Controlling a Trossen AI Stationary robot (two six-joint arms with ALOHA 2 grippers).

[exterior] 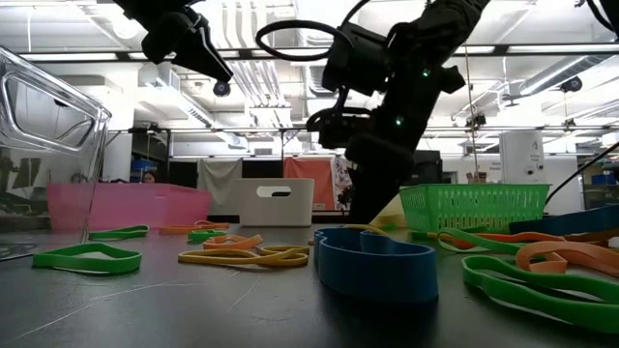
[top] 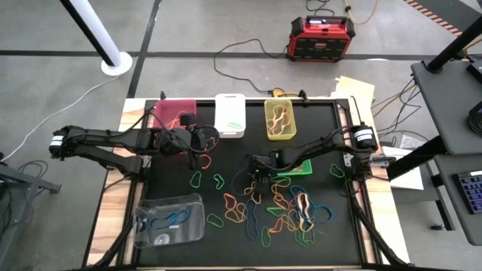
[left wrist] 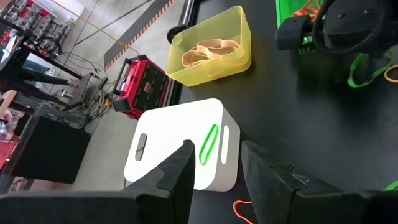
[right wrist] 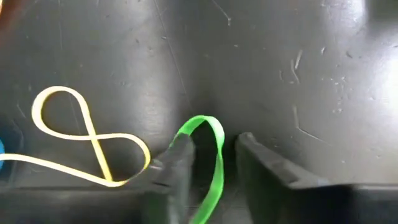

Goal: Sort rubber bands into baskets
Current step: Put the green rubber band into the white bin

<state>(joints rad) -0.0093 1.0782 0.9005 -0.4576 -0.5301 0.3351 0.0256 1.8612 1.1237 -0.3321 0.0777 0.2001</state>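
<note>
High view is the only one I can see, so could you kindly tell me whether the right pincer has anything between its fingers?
Observer: Yes. A thin green rubber band loops up between the fingers of the right pincer, which stand apart, not clamped on it.
Operator: Thank you. Is anything close beside it?
Observer: A thin yellow rubber band lies in a figure eight on the black mat, next to one finger.
Operator: And the left pincer?
Observer: The left pincer has its fingers apart with nothing between them; it looks over the white plastic bin, which holds a second green band.
</note>
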